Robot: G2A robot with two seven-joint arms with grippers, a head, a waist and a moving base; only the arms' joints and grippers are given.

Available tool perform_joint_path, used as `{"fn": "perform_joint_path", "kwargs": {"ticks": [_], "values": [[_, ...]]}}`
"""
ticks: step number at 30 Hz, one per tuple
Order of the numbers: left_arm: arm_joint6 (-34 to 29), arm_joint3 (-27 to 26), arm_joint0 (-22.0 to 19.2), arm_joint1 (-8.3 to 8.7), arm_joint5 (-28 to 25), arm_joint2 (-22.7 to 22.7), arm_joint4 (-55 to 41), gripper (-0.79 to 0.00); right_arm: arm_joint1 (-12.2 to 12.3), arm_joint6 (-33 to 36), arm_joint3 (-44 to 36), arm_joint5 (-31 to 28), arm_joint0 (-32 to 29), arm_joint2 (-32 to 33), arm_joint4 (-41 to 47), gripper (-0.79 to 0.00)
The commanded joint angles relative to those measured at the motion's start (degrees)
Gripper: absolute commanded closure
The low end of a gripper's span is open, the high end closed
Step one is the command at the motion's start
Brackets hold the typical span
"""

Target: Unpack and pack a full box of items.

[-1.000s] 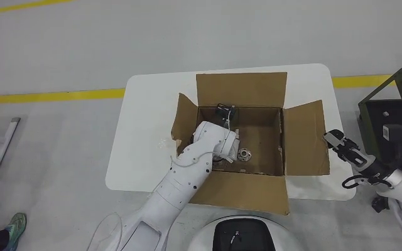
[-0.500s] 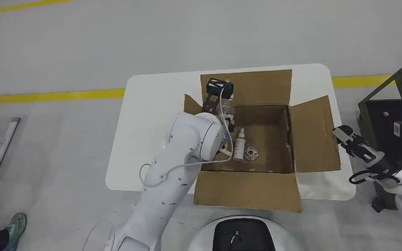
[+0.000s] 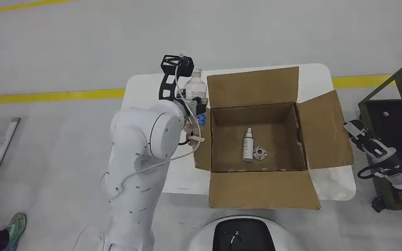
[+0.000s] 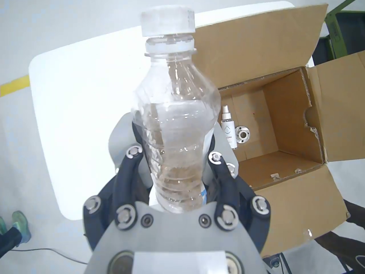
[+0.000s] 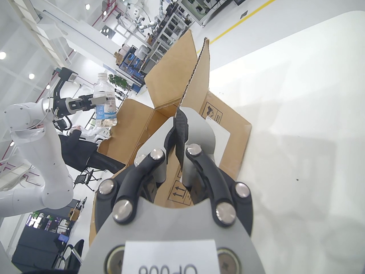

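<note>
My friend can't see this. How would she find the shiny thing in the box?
Look inside the open cardboard box on the white table. Two small things lie on its floor. Beside the white spray bottle is the metal ring: round, shiny, with a hole.

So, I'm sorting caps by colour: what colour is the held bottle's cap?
White cap, clearest in left wrist view.

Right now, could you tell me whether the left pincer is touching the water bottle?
Touching. The left wrist view shows the left pincer with its fingers pressed against both sides of the water bottle.
</note>
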Motion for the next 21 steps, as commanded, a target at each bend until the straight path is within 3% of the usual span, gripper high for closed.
{"fn": "perform_joint_path", "kwargs": {"ticks": [1, 10, 21], "values": [[0.0, -0.9, 0.4, 0.34, -0.1, -1.9, 1.1, 0.0, 0.0, -0.2, 0.1, 0.0, 0.0, -0.2, 0.0, 0.0], [0.0, -0.5, 3.9, 2.21, -2.8, -10.0, 8.6, 0.0, -0.2, -1.4, 0.2, 0.1, -0.1, -1.1, -0.4, 0.0], [0.0, 9.3, 8.5, 2.63, -4.9, -7.5, 11.5, 0.0, -0.6, -3.9, 0.0, -0.2, -1.0, -1.6, -1.3, 0.0]]}}
